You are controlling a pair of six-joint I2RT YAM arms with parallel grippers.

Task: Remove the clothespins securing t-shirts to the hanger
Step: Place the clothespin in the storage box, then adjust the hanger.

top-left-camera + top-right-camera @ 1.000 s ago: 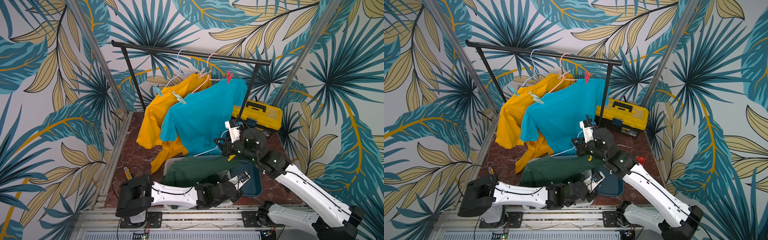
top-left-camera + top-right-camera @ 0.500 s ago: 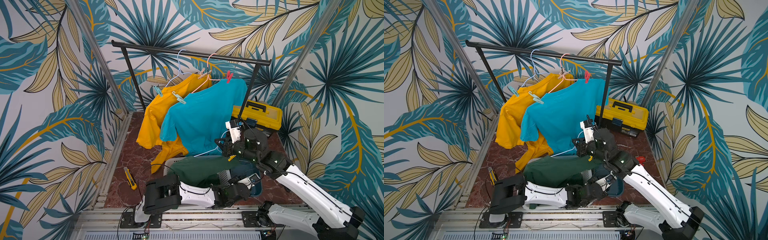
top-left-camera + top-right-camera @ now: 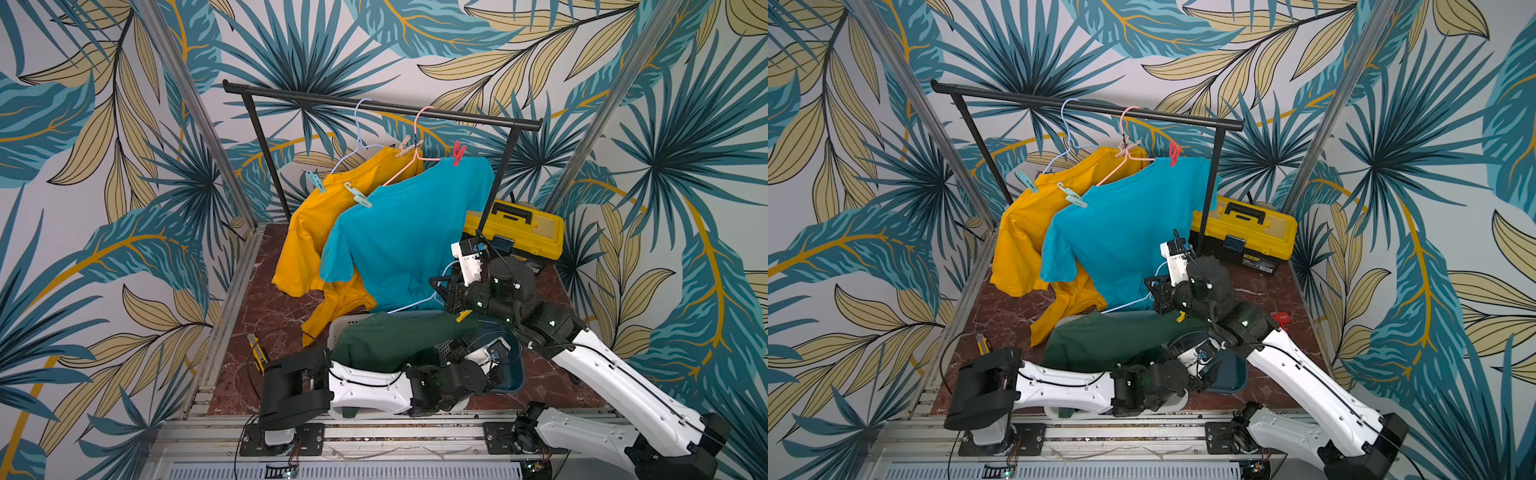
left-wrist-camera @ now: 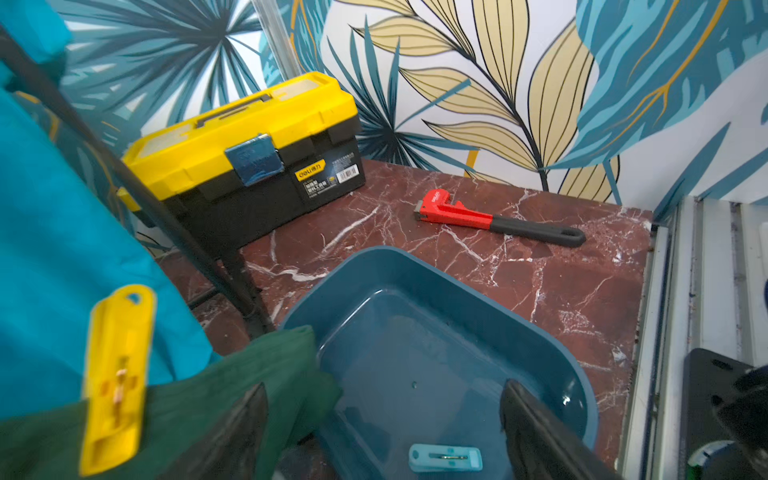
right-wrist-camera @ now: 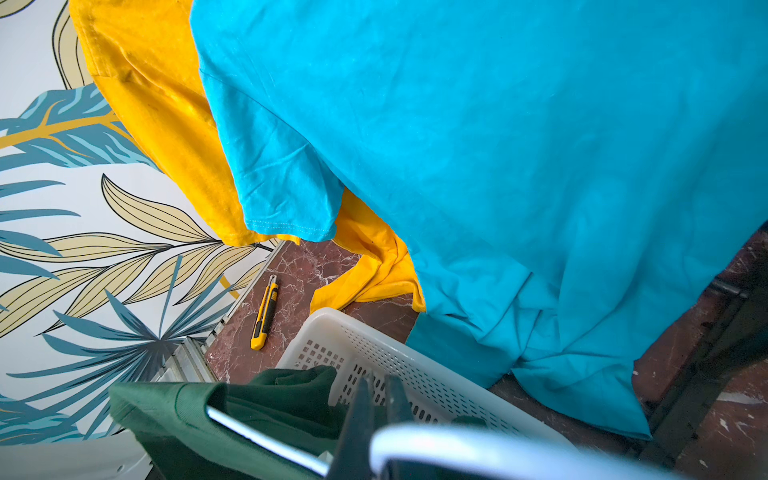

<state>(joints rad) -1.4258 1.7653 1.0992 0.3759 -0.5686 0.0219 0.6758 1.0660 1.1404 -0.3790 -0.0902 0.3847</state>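
My left gripper [image 4: 382,390] hangs open over a blue tub [image 4: 415,270], where a pale teal clothespin [image 4: 445,457] lies loose. Beside it, a yellow clothespin [image 4: 114,382] is clipped on the dark green t-shirt [image 3: 386,340], which lies over a white basket [image 3: 336,328]. My right gripper [image 5: 380,380] is shut on that shirt's light blue hanger [image 3: 415,303]. On the rack hang the golden yellow t-shirt [image 3: 307,232] and the turquoise t-shirt [image 3: 399,237], pinned by teal [image 3: 316,181], mint [image 3: 357,195], tan [image 3: 409,147] and red [image 3: 458,153] clothespins.
A black rail [image 3: 374,106] on two slanted legs carries the hangers. A yellow toolbox [image 3: 515,232] stands at the back right, with a red wrench [image 4: 457,214] on the marble floor near it. A yellow utility knife [image 3: 257,353] lies by the left frame rail.
My left gripper has gone from shut to open above the tub, and the left arm has swung to the right. The right arm has stayed put with the hanger.
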